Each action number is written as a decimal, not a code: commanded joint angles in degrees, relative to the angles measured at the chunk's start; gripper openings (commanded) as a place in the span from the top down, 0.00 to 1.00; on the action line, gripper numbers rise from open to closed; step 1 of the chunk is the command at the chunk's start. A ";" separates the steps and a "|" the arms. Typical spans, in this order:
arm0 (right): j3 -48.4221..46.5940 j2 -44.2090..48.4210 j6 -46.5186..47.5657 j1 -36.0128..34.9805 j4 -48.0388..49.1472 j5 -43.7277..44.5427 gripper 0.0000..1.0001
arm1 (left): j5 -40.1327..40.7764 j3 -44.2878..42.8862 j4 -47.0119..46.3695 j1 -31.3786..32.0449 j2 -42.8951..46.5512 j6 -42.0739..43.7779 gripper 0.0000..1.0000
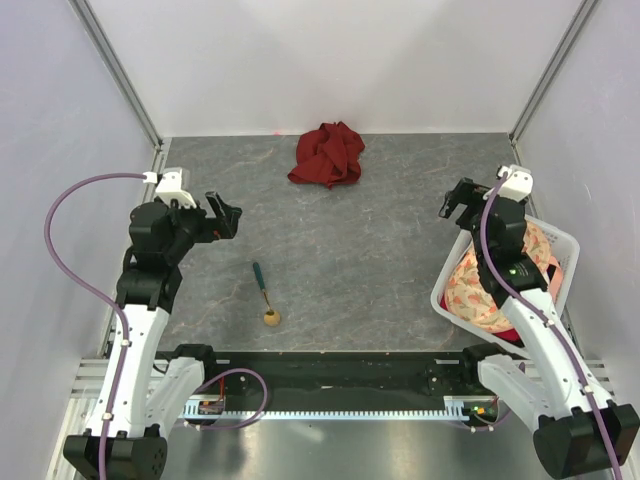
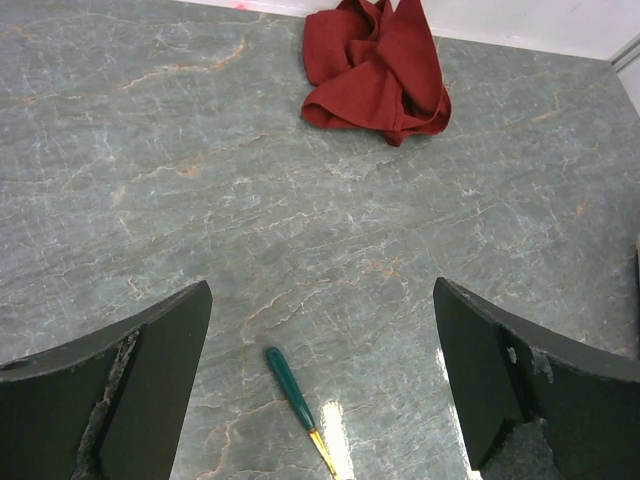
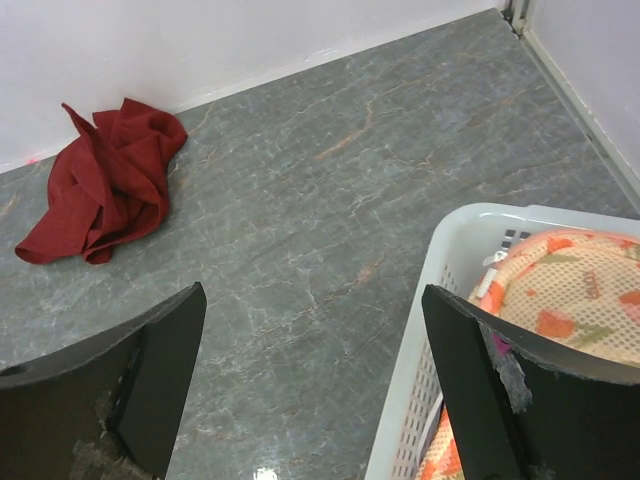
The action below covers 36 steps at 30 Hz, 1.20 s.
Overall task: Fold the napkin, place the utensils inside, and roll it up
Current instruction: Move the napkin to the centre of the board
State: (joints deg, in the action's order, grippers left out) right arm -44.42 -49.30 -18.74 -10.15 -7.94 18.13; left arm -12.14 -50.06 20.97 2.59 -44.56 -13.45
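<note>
Two grippers: the left gripper (image 1: 226, 214) and right gripper (image 1: 455, 200) hover above the table (image 1: 380, 260), jaws spread wide, holding nothing.
Napkin: the dark red napkin (image 1: 327, 155) lies crumpled at the far edge, just beside the back wall (image 1: 330, 60), well apart from both grippers.
Spoon: the spoon (image 1: 265, 293) lies flat nearer the left arm, gold bowl towards the near edge, touching nothing.
Right edge: a white basket (image 1: 566, 240) holding a floral cloth (image 1: 470, 290) sits at the near right corner, under the right arm.
Open room: grey tabletop runs between napkin, spoon and basket.

A robotics lab cell: white panel walls (image 1: 340, 60), aluminium posts (image 1: 118, 70) at 11 and 1 o'clock, grey marbled tabletop (image 1: 370, 250).
</note>
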 commanded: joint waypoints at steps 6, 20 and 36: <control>-4.97 -4.13 -0.16 -0.04 3.37 -2.13 0.02 | 0.01 -0.30 0.03 -0.30 -0.62 1.41 0.00; -28.41 -32.05 0.90 -7.94 -3.74 -6.88 0.10 | -4.12 0.93 -0.58 -0.30 -2.64 2.47 0.02; -64.54 -76.37 -7.44 -11.91 -3.31 -18.04 0.19 | -4.29 0.67 -0.58 -0.30 -8.44 3.08 0.04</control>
State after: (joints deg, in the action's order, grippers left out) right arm -101.25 -119.52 -22.68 -21.91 -11.68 3.66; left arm -15.44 -49.30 20.97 2.59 -51.77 -12.75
